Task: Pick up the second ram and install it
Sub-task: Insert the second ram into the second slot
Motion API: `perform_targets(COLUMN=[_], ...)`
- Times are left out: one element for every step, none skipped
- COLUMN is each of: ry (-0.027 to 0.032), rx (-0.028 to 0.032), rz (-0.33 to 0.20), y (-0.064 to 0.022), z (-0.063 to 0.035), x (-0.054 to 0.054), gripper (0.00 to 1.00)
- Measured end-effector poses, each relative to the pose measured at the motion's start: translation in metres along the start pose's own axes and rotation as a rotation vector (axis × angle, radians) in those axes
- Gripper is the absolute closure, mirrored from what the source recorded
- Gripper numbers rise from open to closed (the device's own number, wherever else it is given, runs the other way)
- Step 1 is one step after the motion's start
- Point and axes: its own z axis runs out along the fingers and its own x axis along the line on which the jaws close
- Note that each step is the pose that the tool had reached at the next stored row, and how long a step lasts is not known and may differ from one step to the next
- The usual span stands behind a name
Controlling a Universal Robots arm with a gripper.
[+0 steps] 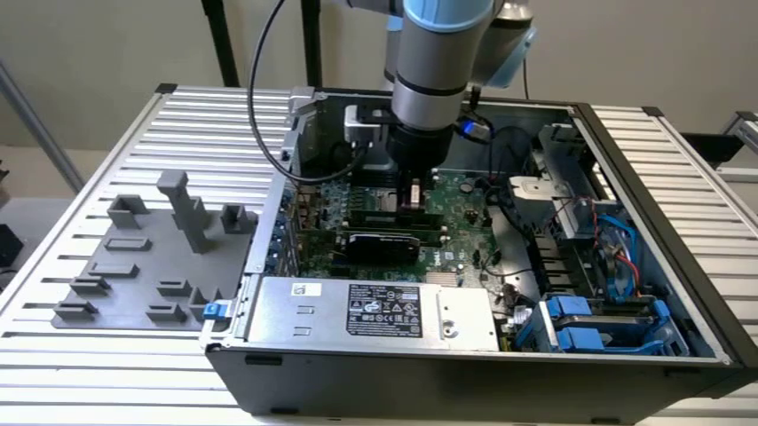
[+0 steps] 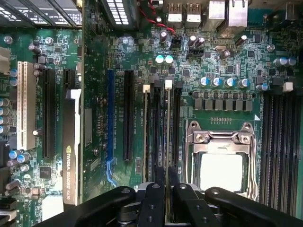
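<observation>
Claw (image 2: 166,177) hemmed between CPU socket (image 2: 221,161) and graphics card (image 2: 71,156) (tight quarters).

Tray (image 1: 142,266): left of frame, on table (image 1: 71,373).
Computer case (image 1: 474,373): centre-right.
Power supply (image 1: 379,311): lower centre, inside case.
Motherboard (image 1: 456,200): behind it.

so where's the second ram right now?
The second ram stands on edge over the memory slots beside the CPU socket, with the hand at its near end. In the exterior view it's mid-motherboard, under the arm, behind the black-topped card.

second ram (image 2: 167,137) | thin green stick | on edge | beside CPU socket (image 2: 221,156)
</observation>
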Motion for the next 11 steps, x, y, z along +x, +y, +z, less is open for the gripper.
perform_targets(ry=[0.0000,0.0000,0.0000,0.0001,0.0001,-0.0001,-0.0001,-0.0001,0.0000,0.0000,0.0001], rx=[0.0000,0.0001,0.0000,0.0000,0.0000,0.0001,0.0001,0.0000,0.0000,0.0000,0.0000], rz=[0.000,0.000,0.000,0.000,0.001,0.001,0.001,0.001,0.001,0.001,0.001], y=[0.0002,0.0003,0.0004,0.0004,0.0004,0.0004,0.0004,0.0003,0.0003,0.0004,0.0004], z=[0.0007,0.0012,0.0016,0.0019,0.0023,0.0027,0.0031,0.0035,0.0040,0.0046,0.0052], x=[0.0000,-0.0001,-0.0002,-0.0006,-0.0010,-0.0015,-0.0018,-0.0020,-0.0020,-0.0020,-0.0019], gripper=[1.00,1.00,1.00,1.00,1.00,1.00,1.00,1.00,1.00,1.00,1.00])
